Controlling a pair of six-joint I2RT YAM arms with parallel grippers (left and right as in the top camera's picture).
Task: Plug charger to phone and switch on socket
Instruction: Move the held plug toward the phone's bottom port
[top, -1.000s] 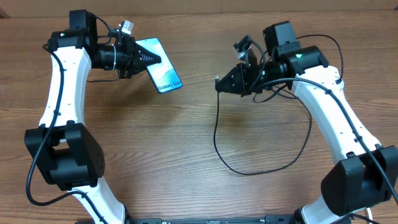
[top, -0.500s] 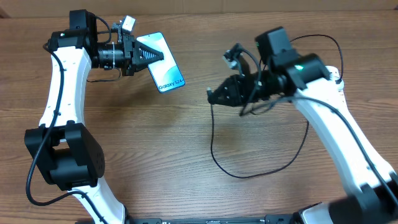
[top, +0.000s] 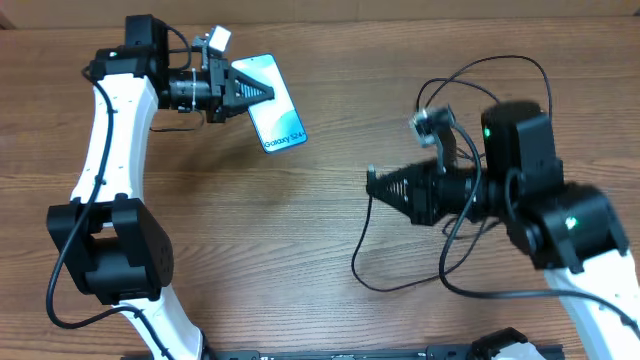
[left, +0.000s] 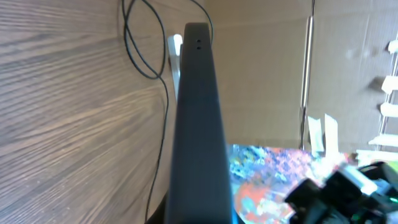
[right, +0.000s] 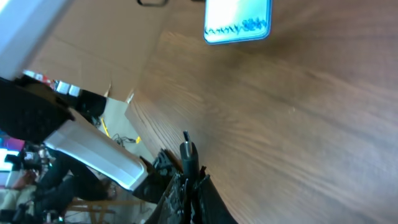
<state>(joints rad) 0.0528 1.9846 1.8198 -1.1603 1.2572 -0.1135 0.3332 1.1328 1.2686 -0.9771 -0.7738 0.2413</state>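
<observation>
— Which step?
— Plugging in. My left tool (top: 262, 92) is gripping the phone (top: 282, 118) at eleven o'clock; my right tool (top: 378, 183) is pinching the charger (right: 186, 152) tip at four o'clock.
— Next?
— Lining the tip up with the phone.

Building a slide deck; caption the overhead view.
Left gripper holds the phone; right gripper, well apart from it, grips the charger.
</observation>
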